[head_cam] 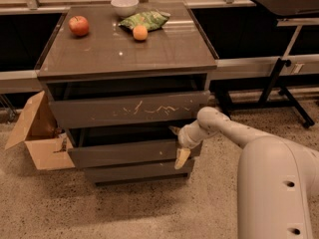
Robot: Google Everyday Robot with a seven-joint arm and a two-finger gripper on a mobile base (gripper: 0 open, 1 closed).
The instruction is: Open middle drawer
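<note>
The middle drawer is a flat dark grey-brown front, set under the larger scratched top drawer and above the narrow bottom drawer. It stands a little out from the cabinet, with a dark gap above it. My gripper is at the drawer's right end, on the pale arm that comes in from the lower right. It is open. One finger reaches into the gap above the drawer's top edge. The other finger hangs down in front of the drawer's face.
On the cabinet top lie a red apple, a white bowl, an orange and a green bag. An open cardboard box stands at the left. A black desk's legs stand at the right.
</note>
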